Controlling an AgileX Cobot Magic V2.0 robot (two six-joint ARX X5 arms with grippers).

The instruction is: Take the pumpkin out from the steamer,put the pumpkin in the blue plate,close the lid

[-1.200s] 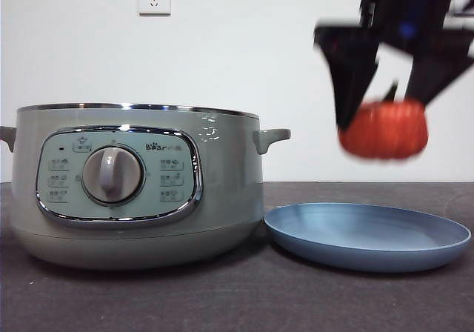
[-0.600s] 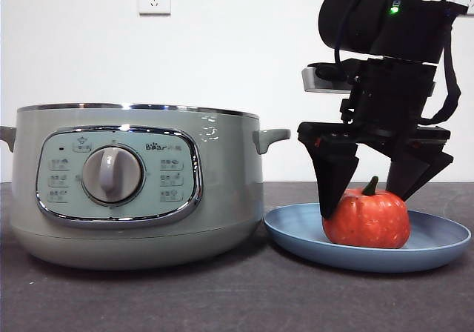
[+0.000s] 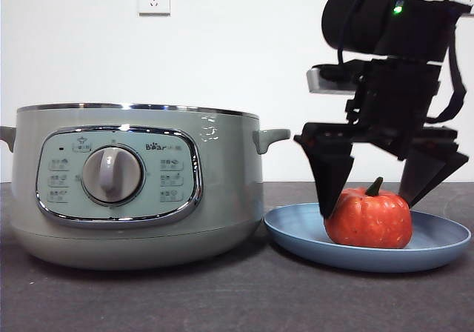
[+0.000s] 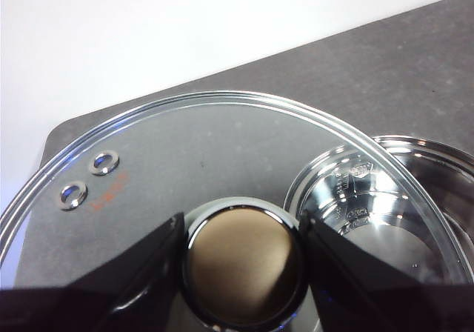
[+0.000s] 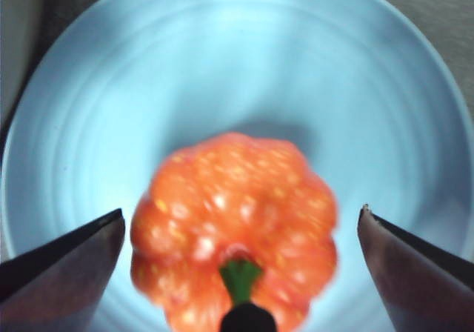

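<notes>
Over on the blue plate [image 3: 437, 241], the pumpkin [image 3: 369, 218] is down and sitting upright, green stem pointing up. A second ago it was swinging in mid-air above the plate, pinched in the right gripper [image 3: 381, 180]; half a second ago it had landed with the jaws close against its sides. Now those jaws stand spread wide, and the right wrist view confirms it: the pumpkin [image 5: 235, 232] rests on the blue plate [image 5: 355, 72], toward one side rather than dead centre, with a clear gap between it and each black jaw of the right gripper [image 5: 241, 232]. That reads as a clean release, so the second step of the task looks done.

Beside the plate, the steamer [image 3: 133, 187] stands open, its chrome rim bare and no lid on it in the front view. That leaves the closing step.

And the left arm looks ready for it. The left gripper [image 4: 243, 252] has its jaws pressed against either side of the knob [image 4: 244, 261] of the lid [image 4: 192, 154], gripping it. Through the glass, the shiny inner pot [image 4: 415, 198] shows near one edge, so the lid sits off to the side of the opening, not over it.

Next up, by the look of it: the right gripper clears away upward, and the lid goes across.
</notes>
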